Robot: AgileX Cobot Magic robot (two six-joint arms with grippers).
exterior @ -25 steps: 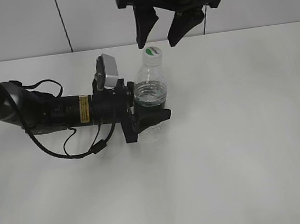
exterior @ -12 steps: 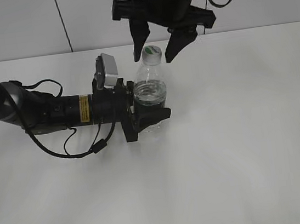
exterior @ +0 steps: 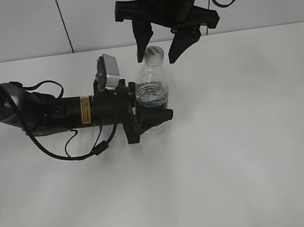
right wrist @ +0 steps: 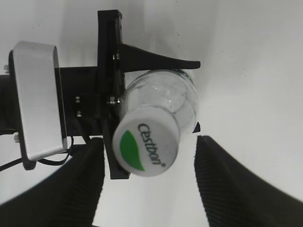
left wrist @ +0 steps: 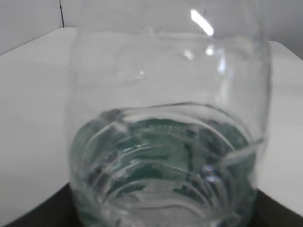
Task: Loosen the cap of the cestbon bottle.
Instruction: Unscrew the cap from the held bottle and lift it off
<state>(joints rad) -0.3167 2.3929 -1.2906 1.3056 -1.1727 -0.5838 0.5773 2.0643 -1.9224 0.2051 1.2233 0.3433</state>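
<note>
The cestbon bottle (exterior: 152, 91) stands upright on the white table, clear plastic with water in it. My left gripper (exterior: 149, 116) is shut on its lower body from the left. The bottle fills the left wrist view (left wrist: 165, 142), where the jaws show dark at the bottom on both sides of it. The white cap (exterior: 155, 53) with its green mark sits on the neck; from above it shows in the right wrist view (right wrist: 147, 141). My right gripper (exterior: 160, 40) hangs open above the bottle, one finger on each side of the cap (right wrist: 149, 184), touching nothing.
The white table (exterior: 244, 135) runs wide to the right and front. A grey wall with a dark seam (exterior: 62, 21) stands behind. The left arm with its cables (exterior: 46, 116) lies across the table's left part.
My right gripper has come down from above the bottle and turned, so its open fingers now flank the cap. The left gripper and the bottle have stayed put.
</note>
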